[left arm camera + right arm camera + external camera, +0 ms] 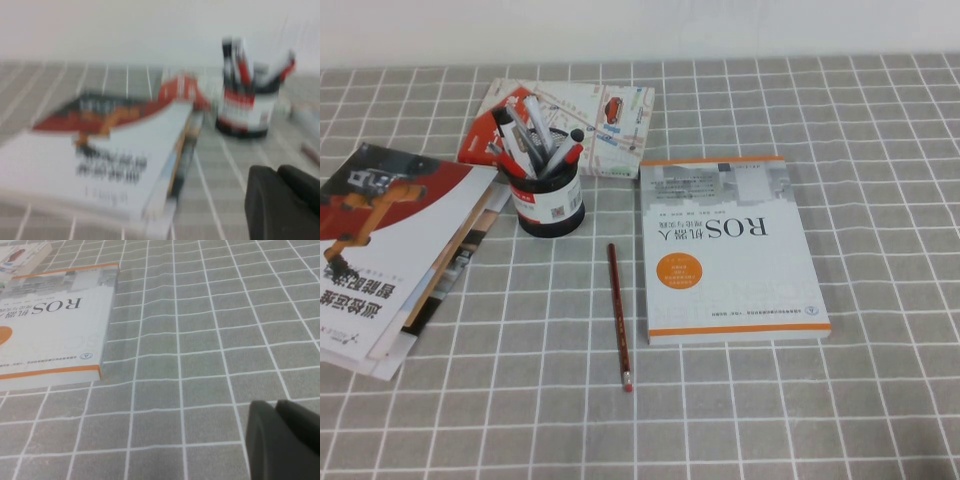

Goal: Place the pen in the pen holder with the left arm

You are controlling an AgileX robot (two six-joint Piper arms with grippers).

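A dark red pen [619, 315] with a red tip lies on the grey checked cloth, in front of the pen holder and left of a white book. The black pen holder [548, 200], with a red and white label, stands upright with several pens in it. It also shows blurred in the left wrist view [247, 112]. Only a bit of my right arm shows in the high view. My left gripper [276, 172] is shut and empty, low over the cloth, well short of the holder. My right gripper [275, 407] is shut and empty over bare cloth.
A white and orange ROS book [732, 245] lies right of the pen and also shows in the right wrist view [50, 335]. A stack of books [390, 250] lies at the left. A map booklet [590, 120] lies behind the holder.
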